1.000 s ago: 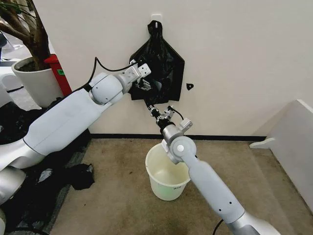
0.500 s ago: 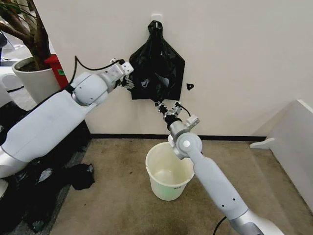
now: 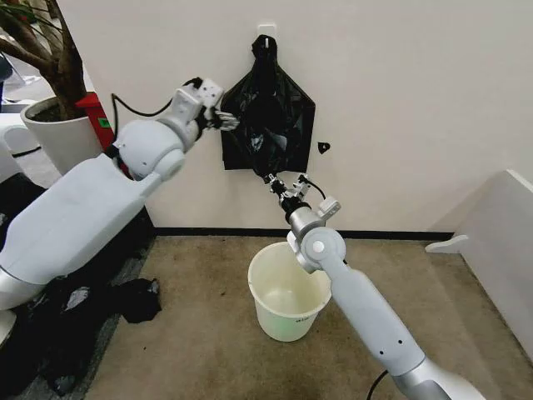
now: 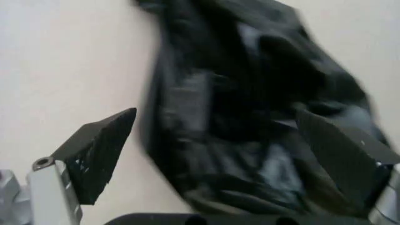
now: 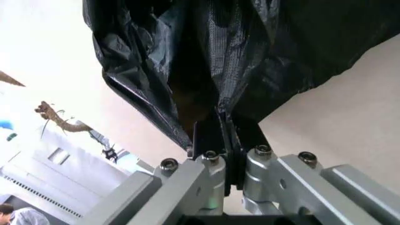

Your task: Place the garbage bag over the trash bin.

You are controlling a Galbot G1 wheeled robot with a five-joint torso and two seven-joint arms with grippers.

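On the wall, garbage bag point(image 3: 266, 117) hangs vertically (knot uppermost).

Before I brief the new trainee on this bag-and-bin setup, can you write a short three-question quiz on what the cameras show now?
1. True or false: the right gripper is shut on the lower edge of the garbage bag.
2. The left gripper is: A) shut on the trash bin; B) open, beside the bag's upper left part; C) parked by the floor.
3. Fill in: the trash bin stands on the ____, below the bag hanging on the wall.

Key: 1 true; 2 B; 3 carpet.
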